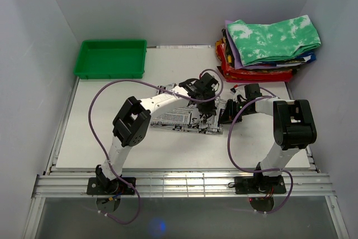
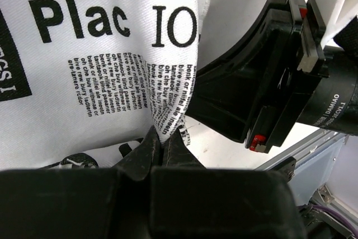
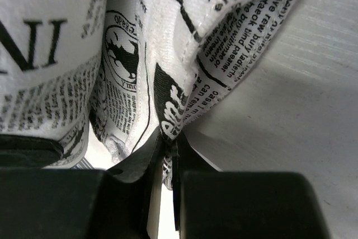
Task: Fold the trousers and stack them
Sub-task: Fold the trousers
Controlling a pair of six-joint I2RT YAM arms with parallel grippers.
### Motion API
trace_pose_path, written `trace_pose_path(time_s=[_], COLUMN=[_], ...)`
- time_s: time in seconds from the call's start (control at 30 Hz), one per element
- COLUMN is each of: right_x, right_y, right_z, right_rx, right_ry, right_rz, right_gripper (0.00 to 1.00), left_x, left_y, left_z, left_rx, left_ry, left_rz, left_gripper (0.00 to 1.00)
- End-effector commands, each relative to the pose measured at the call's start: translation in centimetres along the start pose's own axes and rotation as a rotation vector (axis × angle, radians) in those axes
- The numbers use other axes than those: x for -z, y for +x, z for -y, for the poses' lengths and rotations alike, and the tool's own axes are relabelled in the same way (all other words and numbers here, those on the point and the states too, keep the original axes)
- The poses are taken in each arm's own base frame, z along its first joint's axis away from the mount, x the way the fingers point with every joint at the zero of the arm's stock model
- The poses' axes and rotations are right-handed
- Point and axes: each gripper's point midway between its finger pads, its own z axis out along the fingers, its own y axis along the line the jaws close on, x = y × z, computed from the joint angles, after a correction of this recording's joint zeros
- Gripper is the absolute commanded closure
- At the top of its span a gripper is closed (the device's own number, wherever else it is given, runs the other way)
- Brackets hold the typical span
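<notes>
The trousers [image 1: 180, 117], white with black newspaper print, lie partly folded in the middle of the table. My left gripper [image 1: 204, 94] is shut on a hem edge of the trousers [image 2: 84, 54], pinched between its fingertips [image 2: 152, 141]. My right gripper [image 1: 228, 110] is shut on another edge of the trousers [image 3: 128, 71] at their right side, the cloth clamped between its fingertips [image 3: 146, 152]. Both grippers sit close together at the trousers' right end. The right gripper's black body shows in the left wrist view [image 2: 279, 76].
A green tray [image 1: 112, 58] stands at the back left. A stack of folded clothes [image 1: 268, 48], green-and-white tie-dye on top of red and multicoloured ones, sits at the back right. White walls enclose the table [image 1: 112, 144] on three sides.
</notes>
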Motion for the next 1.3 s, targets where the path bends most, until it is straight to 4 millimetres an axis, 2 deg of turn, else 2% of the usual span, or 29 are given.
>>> trace_pose_path(time_s=[0.0,0.2,0.4,0.5,0.53,0.6,0.63,0.7,0.73,0.8,0.83,0.87,0.93,0.97,1.03,1.07,1.1,1.13,1.17,1.2,1.27], right_x=[-0.6,-0.5,-0.5,0.2,0.8,2.0,2.7,4.6,5.4,7.9,8.5,9.6,10.5,11.0,11.2,11.4,10.8,10.5,9.6,8.5,6.5], right_y=[2.3,2.6,2.2,1.6,1.1,0.6,0.0,0.2,-0.2,-0.9,-1.4,-2.8,-3.4,-4.8,-5.8,-6.6,-6.8,-7.6,-7.5,-7.2,-7.3], right_z=[1.7,1.6,1.4,1.8,1.6,2.3,2.4,3.5,3.7,4.6,4.5,3.7,2.0,-0.1,-2.5,-4.2,-5.7,-6.5,-7.8,-10.1,-11.5], right_rx=[-0.027,-0.021,-0.009,0.019,0.020,0.046,0.057,0.102,0.126,0.156,0.171,0.207,0.244,0.274,0.276,0.297,0.329,0.339,0.366,0.408,0.434], right_ry=[0.092,0.101,0.092,0.128,0.137,0.163,0.175,0.218,0.238,0.272,0.269,0.258,0.195,0.119,0.043,-0.013,-0.046,-0.062,-0.097,-0.159,-0.196], right_rz=[-0.060,-0.064,-0.060,-0.063,-0.067,-0.066,-0.061,-0.081,-0.077,-0.050,-0.040,-0.008,-0.007,0.035,0.066,0.091,0.090,0.115,0.104,0.083,0.056], right_gripper=[0.92,0.92,0.92,0.80,0.75,0.71,0.69,0.69,0.70,0.70,0.69,0.66,0.55,0.52,0.48,0.48,0.47,0.42,0.39,0.38,0.37], left_x=[0.6,0.0,-0.6,-0.4,0.2,1.3,2.5,3.8,5.3,7.0,7.7,9.6,11.5,13.2,14.8,15.2,16.8,17.5,18.1,18.4,19.4], left_y=[-0.2,-0.4,0.3,-0.1,-0.5,-1.3,-1.9,-3.0,-3.5,-4.5,-4.2,-4.8,-5.4,-5.7,-6.2,-6.3,-6.6,-6.7,-7.0,-7.4,-7.3], left_z=[3.4,3.7,3.5,3.1,3.2,3.3,3.7,3.6,4.2,4.5,4.7,5.5,5.2,4.5,3.2,0.8,0.1,-0.8,-1.9,-4.2,-5.5], left_rx=[0.003,0.008,0.014,-0.001,-0.019,-0.046,-0.061,-0.101,-0.119,-0.170,-0.180,-0.197,-0.202,-0.191,-0.170,-0.135,-0.133,-0.146,-0.147,-0.130,-0.194], left_ry=[0.088,0.093,0.092,0.083,0.094,0.112,0.129,0.148,0.174,0.225,0.254,0.289,0.323,0.347,0.383,0.417,0.457,0.491,0.514,0.523,0.563], left_rz=[0.013,0.009,-0.012,0.002,0.012,0.030,0.048,0.071,0.087,0.110,0.098,0.128,0.147,0.157,0.160,0.128,0.140,0.139,0.146,0.154,0.161], left_gripper=[1.00,1.00,1.00,0.72,0.55,0.50,0.45,0.43,0.41,0.32,0.26,0.17,0.09,0.06,0.05,0.05,0.06,0.06,0.07,0.09,0.18])
